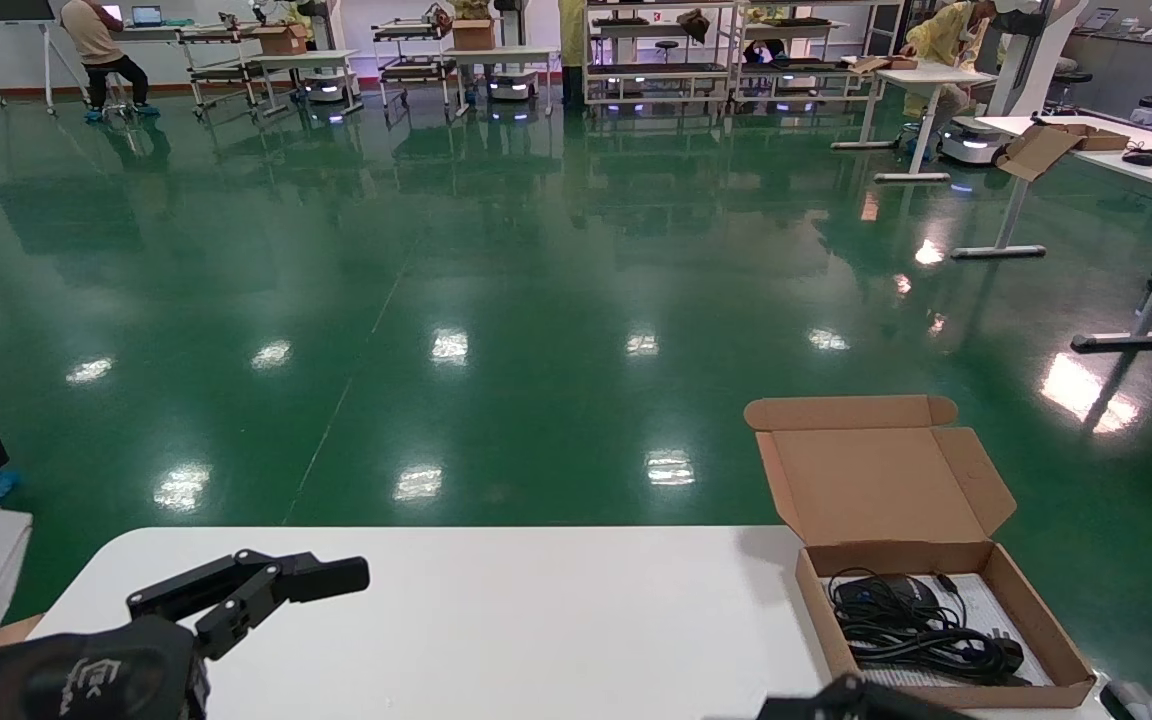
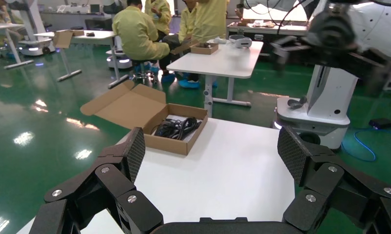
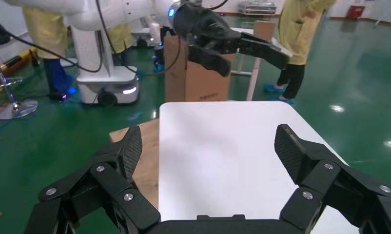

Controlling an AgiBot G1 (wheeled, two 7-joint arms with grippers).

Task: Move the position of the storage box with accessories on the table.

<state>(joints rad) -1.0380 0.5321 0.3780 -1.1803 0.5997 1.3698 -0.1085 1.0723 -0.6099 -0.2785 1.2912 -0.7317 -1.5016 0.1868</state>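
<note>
We have begun the move; the desk carries the storage box at its right edge, lid open, accessories inside; the right tool, wide, sits just beside the box; the left tool, wide, hangs well apart; next we judge the right must close in on the box wall.

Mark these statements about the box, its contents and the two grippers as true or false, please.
1. The box has its lid open. True.
2. The box lies at the table's left end. False: it lies at the right end, by the far edge.
3. A black cable bundle lies inside the box. True.
4. The left gripper holds the box. False: its jaws are open and empty, away from the box.
5. The right gripper is open. True.
</note>
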